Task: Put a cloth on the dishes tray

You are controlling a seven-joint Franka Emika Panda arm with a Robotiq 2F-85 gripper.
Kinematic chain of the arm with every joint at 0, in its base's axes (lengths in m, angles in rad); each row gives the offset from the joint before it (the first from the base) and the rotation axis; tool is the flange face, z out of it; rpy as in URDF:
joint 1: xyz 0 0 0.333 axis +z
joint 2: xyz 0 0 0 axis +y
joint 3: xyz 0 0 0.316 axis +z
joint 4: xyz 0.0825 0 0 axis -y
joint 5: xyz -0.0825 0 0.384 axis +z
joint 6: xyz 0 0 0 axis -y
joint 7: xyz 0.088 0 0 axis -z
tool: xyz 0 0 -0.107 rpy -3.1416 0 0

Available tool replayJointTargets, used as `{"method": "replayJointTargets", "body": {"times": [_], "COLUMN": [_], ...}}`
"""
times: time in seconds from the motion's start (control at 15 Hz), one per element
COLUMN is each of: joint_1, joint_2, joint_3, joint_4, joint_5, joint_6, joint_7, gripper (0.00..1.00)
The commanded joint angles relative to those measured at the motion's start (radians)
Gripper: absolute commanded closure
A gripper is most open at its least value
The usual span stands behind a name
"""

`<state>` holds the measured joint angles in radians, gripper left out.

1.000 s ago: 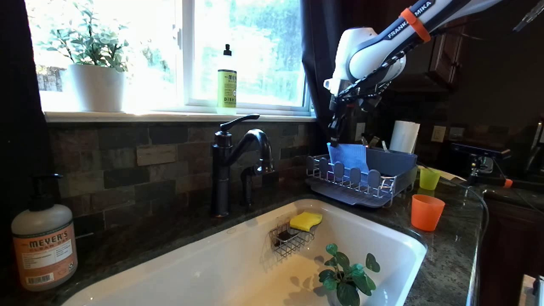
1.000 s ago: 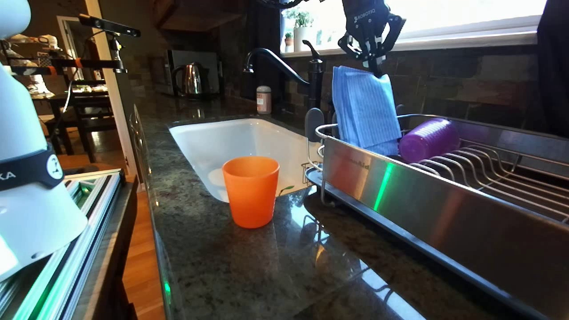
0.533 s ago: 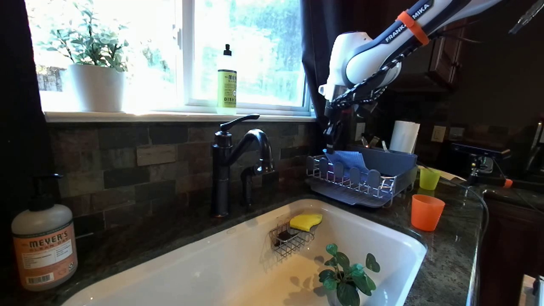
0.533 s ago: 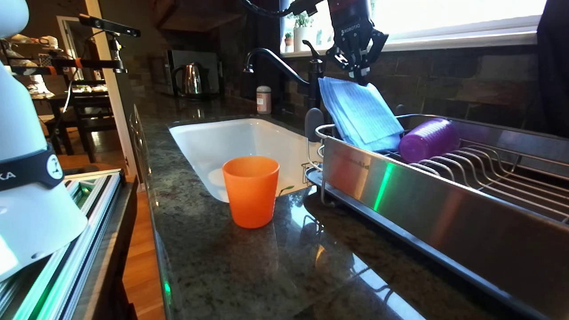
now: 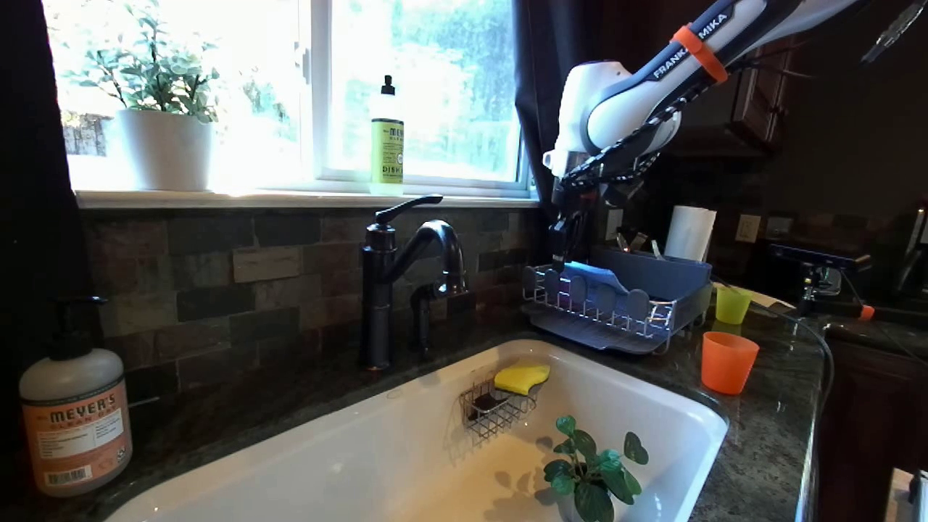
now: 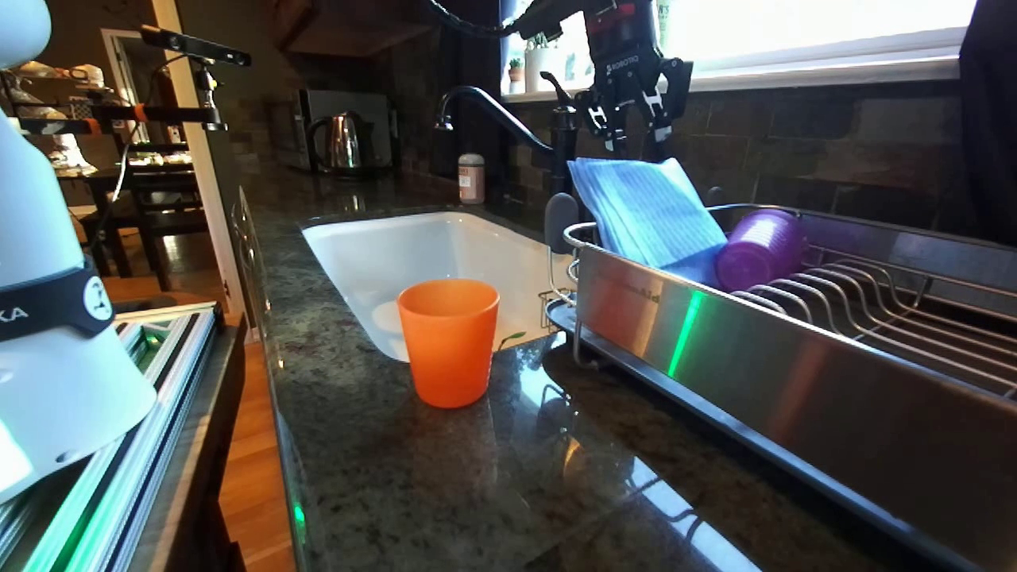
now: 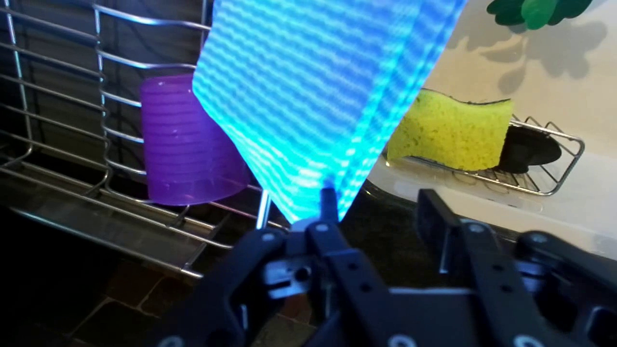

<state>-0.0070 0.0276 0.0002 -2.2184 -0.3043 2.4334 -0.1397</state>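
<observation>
Gripper [image 7: 378, 207] was spreading its jaws apart at the top edge of the blue cloth [image 6: 651, 210], which sat tilted in the dish rack [image 6: 763, 365], just beside the purple cup [image 6: 759, 253], contact unclear.

Hand [image 6: 637, 143] downward — fingers [image 7: 437, 219] apart.

Arm [image 5: 638, 109]: reads "FRANK" and "MIKA", band [image 5: 700, 54] betw. Base collar [image 6: 52, 303]: "KA", cut off at view edge, plus round emblem [image 6: 97, 297]. Pincer [image 6: 636, 148]: "ROBOTIQ". Soap btl. [image 5: 76, 420]: "MEYER'S", "CLEAN DAY", barcode [image 5: 68, 475] below. Green btl. [image 5: 387, 148]: "DISH", brand incompl. Rack [image 6: 755, 349]: lettering too faint to read.
</observation>
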Motion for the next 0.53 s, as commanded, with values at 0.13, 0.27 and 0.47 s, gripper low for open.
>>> {"method": "replayJointTargets", "body": {"times": [0.13,0.27,0.47], "joint_1": [0.002,-0.002,-0.011], "joint_2": [-0.037,-0.087,-0.158], "joint_3": [-0.003,-0.006,-0.017], "joint_4": [-0.009,-0.02,-0.032], "joint_5": [0.005,0.012,0.062], "joint_6": [-0.007,0.009,0.043], "joint_7": [0.019,0.02,-0.002], "gripper": [0.05,0.0,0.0]}}
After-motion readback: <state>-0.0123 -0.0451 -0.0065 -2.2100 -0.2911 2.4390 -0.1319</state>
